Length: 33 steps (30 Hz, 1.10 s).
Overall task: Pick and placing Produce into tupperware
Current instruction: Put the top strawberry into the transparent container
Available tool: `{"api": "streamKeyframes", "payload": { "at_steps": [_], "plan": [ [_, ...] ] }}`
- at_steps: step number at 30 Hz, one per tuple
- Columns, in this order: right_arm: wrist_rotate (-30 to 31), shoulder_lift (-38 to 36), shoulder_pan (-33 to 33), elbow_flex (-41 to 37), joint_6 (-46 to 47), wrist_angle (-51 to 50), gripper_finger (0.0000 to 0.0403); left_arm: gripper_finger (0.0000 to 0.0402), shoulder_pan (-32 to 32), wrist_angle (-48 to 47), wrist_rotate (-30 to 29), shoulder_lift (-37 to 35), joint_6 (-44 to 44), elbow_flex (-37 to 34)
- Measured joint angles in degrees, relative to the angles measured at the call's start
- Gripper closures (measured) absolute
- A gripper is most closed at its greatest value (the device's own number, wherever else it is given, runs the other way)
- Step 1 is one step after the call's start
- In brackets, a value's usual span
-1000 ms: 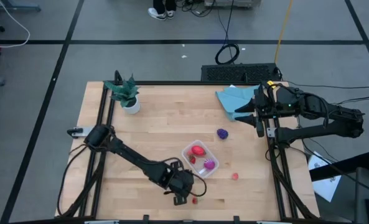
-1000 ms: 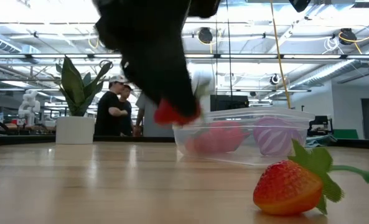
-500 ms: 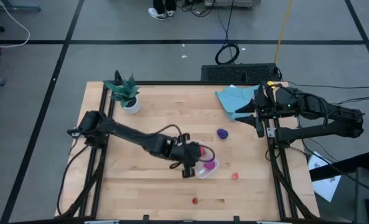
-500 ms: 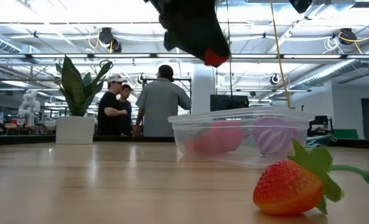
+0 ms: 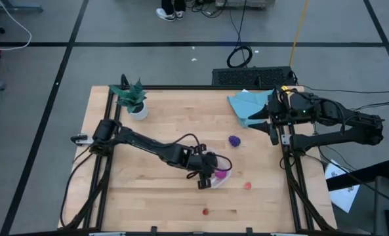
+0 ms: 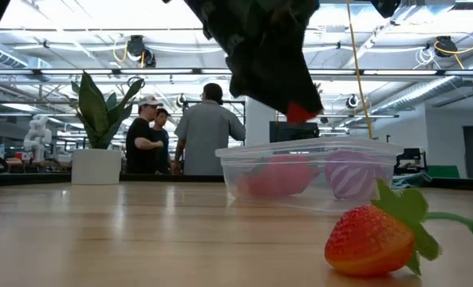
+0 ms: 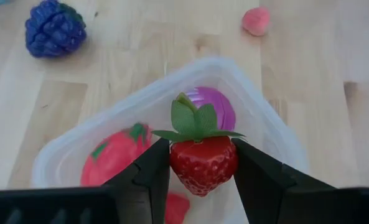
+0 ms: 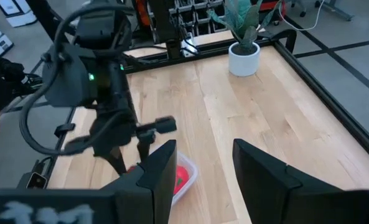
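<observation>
Your left gripper [image 7: 203,163] has its two fingers closed against the sides of a toy strawberry [image 7: 203,160], leaves up, and hangs over the clear tupperware [image 7: 268,134]. Directly beneath it, inside the tub, you have a larger red fruit [image 7: 112,158] and a magenta striped piece [image 7: 216,106]; another red bit shows under the berry. The low view shows clear air between the held strawberry [image 6: 301,112] and the tub's rim [image 6: 308,147], which the wrist view cannot tell you. Beyond the tub lie a dark purple berry [image 7: 49,30] and a small pink berry [image 7: 257,20], both well apart from it on bare wood. From above, another small red berry [image 5: 205,211] sits near the table's front edge. Your right gripper [image 5: 273,126] waits at the far right edge beside the blue cloth [image 5: 246,105], fingers parted and empty.
</observation>
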Motion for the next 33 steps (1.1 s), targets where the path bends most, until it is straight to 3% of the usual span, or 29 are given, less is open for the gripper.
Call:
{"api": "streamKeyframes", "payload": {
  "at_steps": [33],
  "plan": [
    [0.0,0.0,0.0,0.0,0.4,-0.9,0.0252,0.0252,0.0,2.1,-0.6,4.9,-0.5,-0.1]
  ]
}}
